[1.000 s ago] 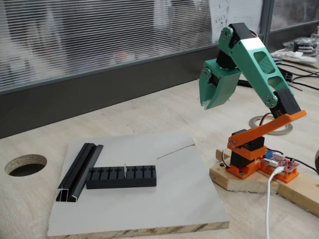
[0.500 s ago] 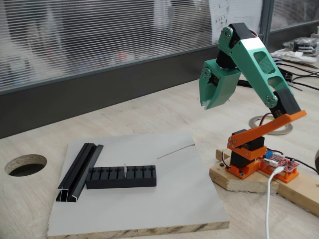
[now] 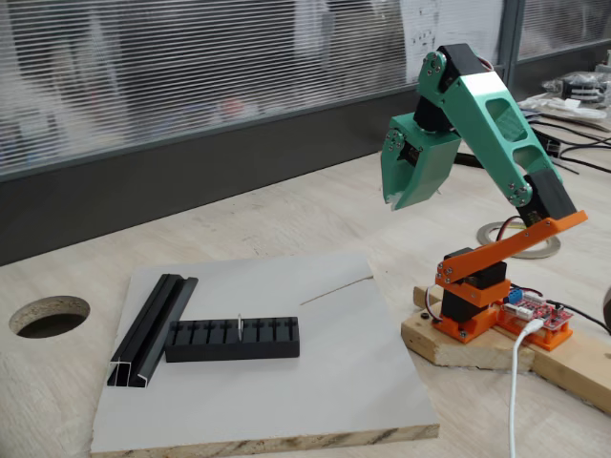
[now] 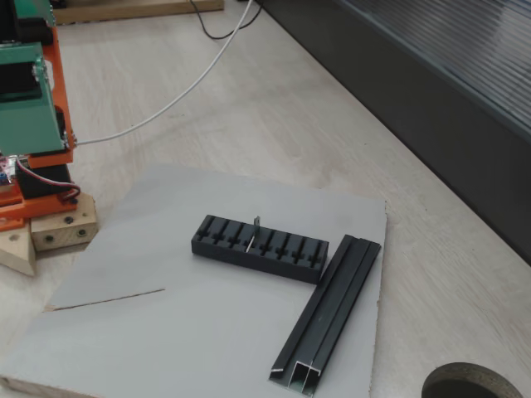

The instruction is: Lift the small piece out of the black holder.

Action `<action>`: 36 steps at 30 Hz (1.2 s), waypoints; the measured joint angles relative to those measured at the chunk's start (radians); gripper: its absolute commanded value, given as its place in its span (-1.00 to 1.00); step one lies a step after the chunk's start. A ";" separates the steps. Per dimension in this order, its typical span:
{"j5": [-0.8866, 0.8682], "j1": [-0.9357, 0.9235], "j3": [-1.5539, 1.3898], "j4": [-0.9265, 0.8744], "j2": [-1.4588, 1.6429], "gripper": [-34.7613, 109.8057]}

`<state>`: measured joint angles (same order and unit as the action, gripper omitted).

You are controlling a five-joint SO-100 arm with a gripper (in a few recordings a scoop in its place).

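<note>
The black holder (image 3: 232, 339) (image 4: 261, 246) lies on a grey board, its row of slots facing up. The small piece (image 3: 239, 325) (image 4: 255, 232), a thin pale sliver, stands upright in a slot near the holder's middle. In a fixed view my green gripper (image 3: 393, 198) hangs high in the air, well to the right of the holder and far above the board. It points downward with its jaws together and nothing between them. The arm's orange and green base (image 4: 29, 124) sits at the left edge of the other fixed view.
A long black U-channel rail (image 3: 153, 329) (image 4: 328, 319) lies beside the holder on the grey board (image 3: 315, 391) (image 4: 207, 340). A thin cut runs into the board from its edge nearer the arm's base. A round hole (image 3: 48, 315) is cut in the wooden table.
</note>
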<state>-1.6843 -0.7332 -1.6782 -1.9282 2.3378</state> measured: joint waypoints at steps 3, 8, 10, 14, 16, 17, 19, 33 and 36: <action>-0.003 -0.006 0.000 0.000 -0.025 -0.46; -0.002 -0.008 0.000 0.000 -0.031 -0.46; 0.000 -0.008 0.000 0.000 -0.031 -0.46; 0.000 -0.008 0.000 0.000 -0.048 -0.46; 0.000 0.002 0.000 0.000 -0.048 -0.46; 0.000 0.015 0.000 0.000 -0.048 -0.46; -0.002 0.080 0.000 0.000 -0.048 -0.46; -0.002 0.750 0.000 0.199 -0.150 -0.46; -0.002 0.824 0.000 0.204 -0.155 -0.46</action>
<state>-1.6858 0.0905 -1.6782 -1.7242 2.1829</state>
